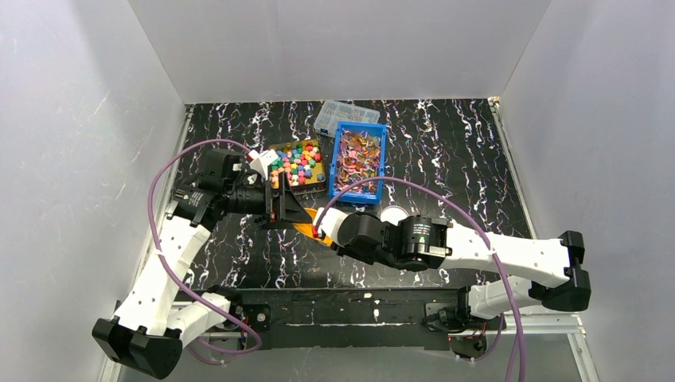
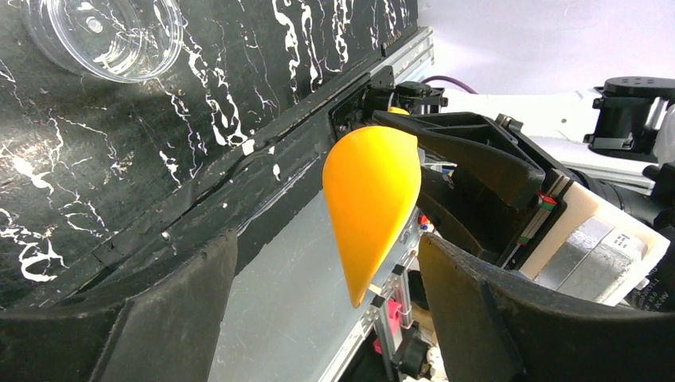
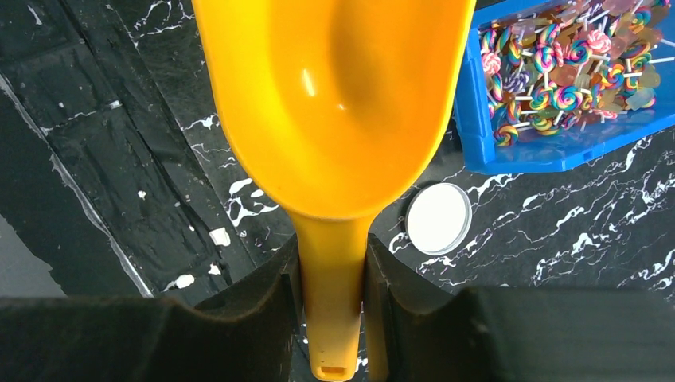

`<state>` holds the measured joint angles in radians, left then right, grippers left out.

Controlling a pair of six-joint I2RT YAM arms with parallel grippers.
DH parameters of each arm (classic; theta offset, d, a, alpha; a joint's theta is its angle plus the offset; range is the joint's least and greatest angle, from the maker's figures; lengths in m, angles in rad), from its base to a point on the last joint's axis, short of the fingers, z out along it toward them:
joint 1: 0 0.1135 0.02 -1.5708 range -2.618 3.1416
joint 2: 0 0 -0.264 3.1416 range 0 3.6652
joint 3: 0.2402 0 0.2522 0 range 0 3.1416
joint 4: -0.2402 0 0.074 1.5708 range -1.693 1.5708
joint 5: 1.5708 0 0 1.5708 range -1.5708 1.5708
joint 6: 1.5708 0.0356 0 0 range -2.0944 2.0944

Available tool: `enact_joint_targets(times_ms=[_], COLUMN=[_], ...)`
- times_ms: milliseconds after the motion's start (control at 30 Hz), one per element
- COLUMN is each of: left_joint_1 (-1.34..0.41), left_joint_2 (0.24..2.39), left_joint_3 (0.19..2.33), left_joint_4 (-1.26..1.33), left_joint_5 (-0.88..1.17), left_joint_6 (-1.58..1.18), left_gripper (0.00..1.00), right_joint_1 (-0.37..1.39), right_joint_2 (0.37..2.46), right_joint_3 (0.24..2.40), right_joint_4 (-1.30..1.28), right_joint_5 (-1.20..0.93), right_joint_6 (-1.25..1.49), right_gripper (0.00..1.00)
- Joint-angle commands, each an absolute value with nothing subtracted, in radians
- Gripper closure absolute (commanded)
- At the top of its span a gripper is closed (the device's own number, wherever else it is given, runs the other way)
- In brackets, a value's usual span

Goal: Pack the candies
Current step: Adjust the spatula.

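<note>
The candies lie in two containers: chunky coloured pieces [image 1: 298, 163] in a dark tray, and swirled lollipop sweets [image 3: 557, 72] in a blue bin [image 3: 557, 155]. My right gripper [image 3: 334, 294] is shut on the handle of an orange scoop [image 3: 342, 103]. The scoop's bowl is empty. The blue bin [image 1: 358, 155] stands beyond the scoop [image 1: 306, 228]. My left gripper [image 2: 326, 310] is open. The back of the scoop's bowl [image 2: 370, 199] hangs between its fingers [image 2: 175, 318], touching neither.
A clear round jar [image 2: 103, 36] stands on the black marbled table. A white round lid [image 3: 438, 217] lies near the blue bin's corner. A clear compartment box [image 1: 346, 114] sits at the back. The two grippers meet near the table's middle, close together.
</note>
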<state>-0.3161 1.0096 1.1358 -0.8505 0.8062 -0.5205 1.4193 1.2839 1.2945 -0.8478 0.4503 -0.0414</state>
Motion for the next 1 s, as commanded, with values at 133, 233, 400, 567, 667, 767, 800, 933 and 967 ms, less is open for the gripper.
enact_joint_targets(times_ms=[133, 233, 400, 567, 667, 767, 800, 933, 967], left_joint_1=[-0.311, -0.311, -0.310, -0.311, -0.310, -0.311, -0.309, -0.311, -0.311], left_joint_2=[0.982, 0.979, 0.983, 0.986, 0.982, 0.972, 0.969, 0.954, 0.947], left_joint_3=[1.142, 1.142, 1.143, 1.138, 1.134, 1.124, 1.120, 1.105, 1.101], left_joint_4=[-0.892, -0.895, -0.904, -0.905, -0.904, -0.901, -0.902, -0.894, -0.882], left_joint_5=[0.807, 0.810, 0.808, 0.811, 0.825, 0.845, 0.851, 0.892, 0.910], left_joint_6=[-0.491, -0.486, -0.477, -0.473, -0.470, -0.471, -0.473, -0.493, -0.504], left_gripper=[0.44, 0.55, 0.73, 0.84, 1.00, 1.00, 1.00, 1.00, 1.00], right_joint_1=[1.446, 1.448, 1.451, 1.464, 1.475, 1.485, 1.487, 1.493, 1.494], right_joint_2=[1.289, 1.286, 1.284, 1.281, 1.272, 1.254, 1.247, 1.213, 1.203], right_joint_3=[1.355, 1.354, 1.351, 1.361, 1.362, 1.356, 1.353, 1.325, 1.316], right_joint_4=[-0.851, -0.853, -0.850, -0.841, -0.827, -0.805, -0.794, -0.737, -0.724], right_joint_5=[0.502, 0.495, 0.491, 0.480, 0.478, 0.479, 0.479, 0.461, 0.456], right_joint_6=[-0.047, -0.044, -0.044, -0.044, -0.047, -0.049, -0.051, -0.063, -0.069], right_gripper=[0.99, 0.99, 0.99, 0.99, 0.99, 0.93, 0.89, 0.65, 0.60])
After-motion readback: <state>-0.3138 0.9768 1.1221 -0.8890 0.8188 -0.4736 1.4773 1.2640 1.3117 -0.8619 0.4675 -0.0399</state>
